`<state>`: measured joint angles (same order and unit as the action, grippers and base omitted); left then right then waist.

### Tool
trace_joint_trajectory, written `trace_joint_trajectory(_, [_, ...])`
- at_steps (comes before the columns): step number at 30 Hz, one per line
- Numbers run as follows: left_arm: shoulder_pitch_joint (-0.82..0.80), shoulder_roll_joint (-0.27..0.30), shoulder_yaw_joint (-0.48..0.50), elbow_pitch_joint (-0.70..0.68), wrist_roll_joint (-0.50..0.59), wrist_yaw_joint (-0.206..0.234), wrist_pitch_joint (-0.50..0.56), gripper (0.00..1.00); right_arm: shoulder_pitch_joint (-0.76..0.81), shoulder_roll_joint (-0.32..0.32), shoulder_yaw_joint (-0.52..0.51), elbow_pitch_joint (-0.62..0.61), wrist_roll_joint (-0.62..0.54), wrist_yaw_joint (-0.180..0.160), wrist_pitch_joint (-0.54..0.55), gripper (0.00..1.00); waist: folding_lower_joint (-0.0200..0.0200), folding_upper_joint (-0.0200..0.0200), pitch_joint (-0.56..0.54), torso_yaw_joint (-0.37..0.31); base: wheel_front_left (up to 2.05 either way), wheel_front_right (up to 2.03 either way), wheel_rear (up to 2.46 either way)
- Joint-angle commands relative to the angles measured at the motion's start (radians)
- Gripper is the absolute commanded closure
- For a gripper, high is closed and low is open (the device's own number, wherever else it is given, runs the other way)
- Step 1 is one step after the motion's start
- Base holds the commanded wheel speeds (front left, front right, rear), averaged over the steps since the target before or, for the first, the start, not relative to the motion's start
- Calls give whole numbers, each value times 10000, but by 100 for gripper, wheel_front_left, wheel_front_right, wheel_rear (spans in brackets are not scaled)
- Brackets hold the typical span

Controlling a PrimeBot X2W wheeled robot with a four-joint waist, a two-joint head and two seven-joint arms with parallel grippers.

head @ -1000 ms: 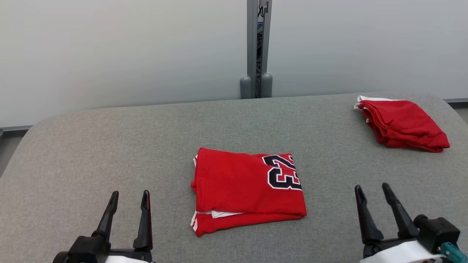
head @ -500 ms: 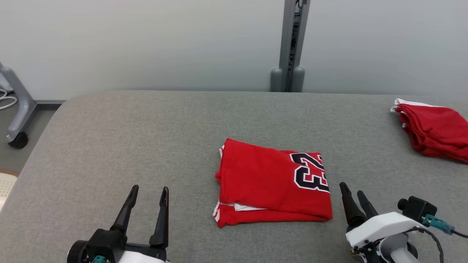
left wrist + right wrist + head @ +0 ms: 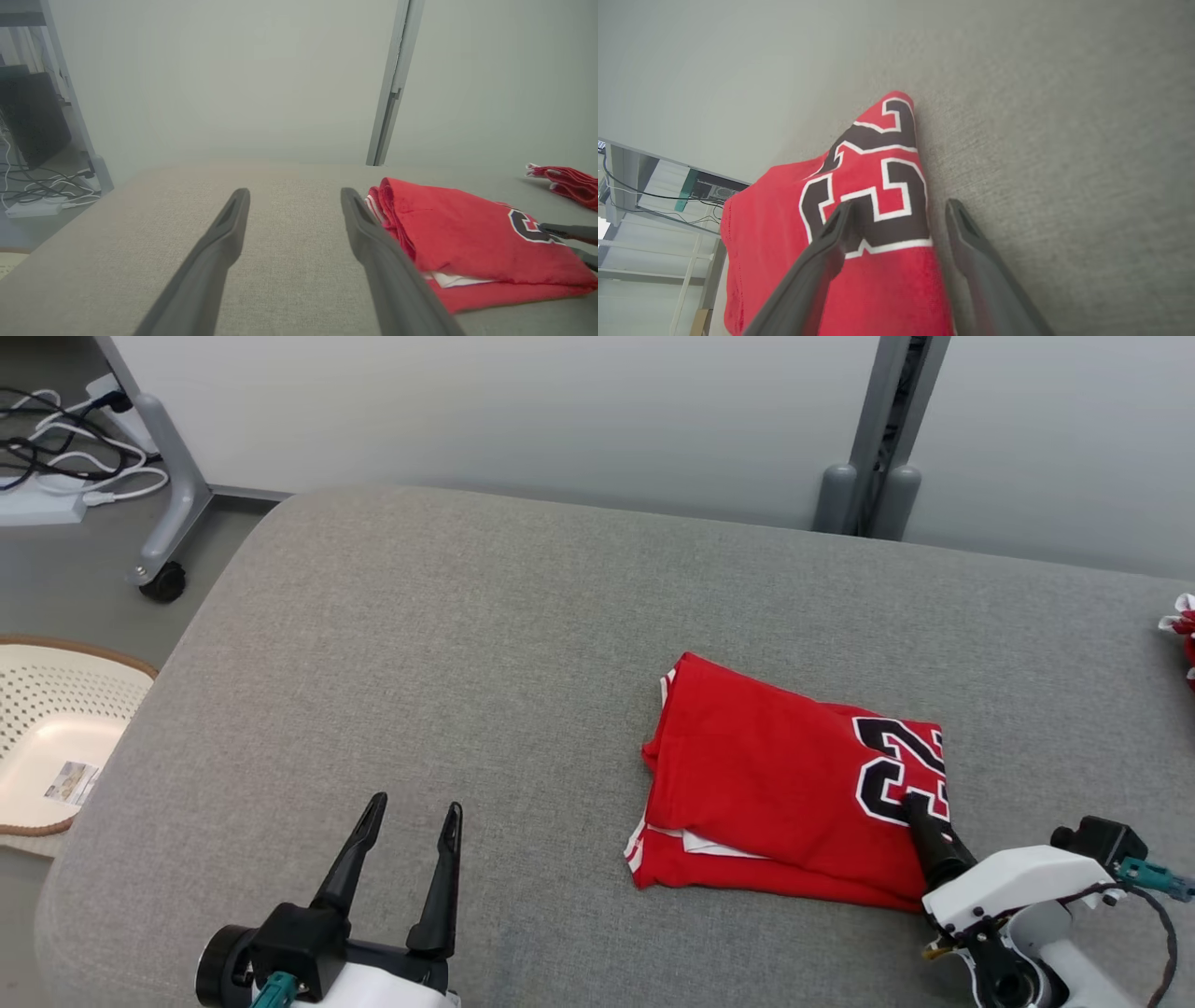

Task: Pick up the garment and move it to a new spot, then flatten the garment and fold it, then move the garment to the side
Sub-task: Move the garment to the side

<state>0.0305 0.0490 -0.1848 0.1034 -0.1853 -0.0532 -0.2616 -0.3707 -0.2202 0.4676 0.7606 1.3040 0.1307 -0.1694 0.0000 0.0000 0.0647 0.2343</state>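
Garment [image 3: 775, 784]: folded red jersey, black white-edged 23 uppermost, right of frame centre. Left gripper [image 3: 416, 803] spread; right gripper [image 3: 901, 207] spread at numbered edge.

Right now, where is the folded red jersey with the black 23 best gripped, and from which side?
Its numbered edge, from the robot's right: the folded red jersey lies flat in stacked layers, and the open right gripper straddles that edge.

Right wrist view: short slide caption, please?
Open right gripper straddles the numbered edge of the folded red jersey on grey surface.
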Motion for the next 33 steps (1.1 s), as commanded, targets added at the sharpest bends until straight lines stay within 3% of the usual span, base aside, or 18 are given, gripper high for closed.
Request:
trace_joint_trajectory(1, [-205, 36, 24, 27, 49, -68, -37, 0, -135, 39, 90, 38, 154, 4, 116, 0, 0, 0, 105, 125, 0, 0, 0])
trace_joint_trajectory(6, [-286, 33, 122, 76, 112, -82, -36, 0, -64, 179, 497, -66, 803, 4, 509, 0, 0, 0, 201, 170, 0, 0, 0])
trace_joint_trajectory(7, [-323, 38, 183, 50, 114, -67, -36, 0, -93, 179, 615, -102, 921, 4, 438, 42, 0, 0, 241, 116, 0, 0, 0])
trace_joint_trajectory(8, [-338, 36, 206, 34, 120, -60, -36, 0, -124, 153, 711, -127, 904, 4, 381, 60, 0, 0, 260, 82, 0, 0, 0])
trace_joint_trajectory(9, [-352, 33, 212, 20, 118, -55, -36, 0, -151, 113, 787, -136, 877, 4, 266, 100, 0, 0, 284, 40, 0, 0, 0])
trace_joint_trajectory(15, [-474, 37, 180, -72, 125, -35, -37, 0, -612, -391, 1296, -191, 449, 4, -392, 100, 0, 0, 463, -206, 0, 0, 0])
trace_joint_trajectory(22, [-733, 37, 113, -369, 86, -48, -37, 0, -2119, -974, 2735, 618, -2217, 4, -961, 100, 0, 0, 811, -591, 0, 0, 0])
trace_joint_trajectory(33, [-1545, 33, -109, -1040, 71, -181, -34, 0, -4050, -1034, 2473, 515, -5061, 2, -979, 100, 0, 0, 1807, -1376, 0, 0, 0])
